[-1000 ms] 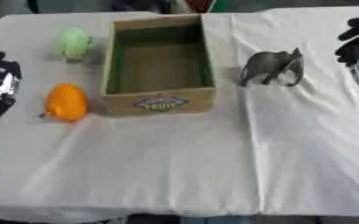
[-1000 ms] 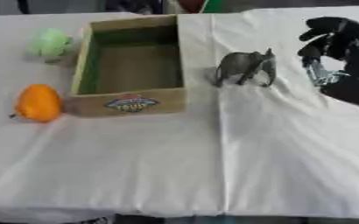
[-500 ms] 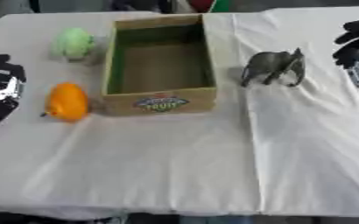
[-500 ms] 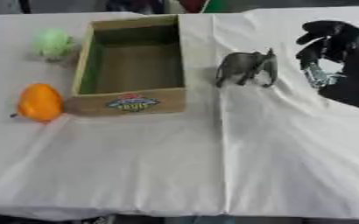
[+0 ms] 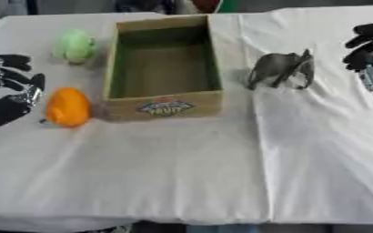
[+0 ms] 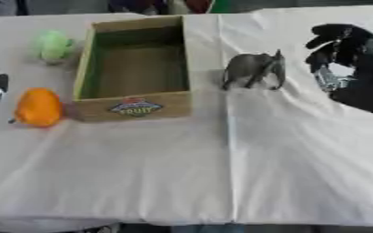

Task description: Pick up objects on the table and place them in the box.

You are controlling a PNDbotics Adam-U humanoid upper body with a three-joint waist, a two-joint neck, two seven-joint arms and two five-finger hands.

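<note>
An open cardboard box [image 5: 164, 100] with a green inside stands empty at the table's middle back. Left of it lie an orange fruit [image 5: 68, 107] and, farther back, a pale green fruit [image 5: 77, 45]. A grey toy elephant [image 6: 255, 69] stands upright just right of the box. My left hand [image 5: 8, 91] hovers left of the orange fruit, fingers relaxed, holding nothing. My right hand [image 6: 350, 63] hangs right of the elephant with its fingers pointing left, partly open and empty, a small gap away from the toy.
A white cloth [image 5: 189, 173] covers the table, creased near the elephant. Dark shapes show along the far edge beyond the box. The near half of the cloth bears nothing.
My left hand has come in toward the orange fruit. My right hand stays beside the elephant. None of the objects has moved.
</note>
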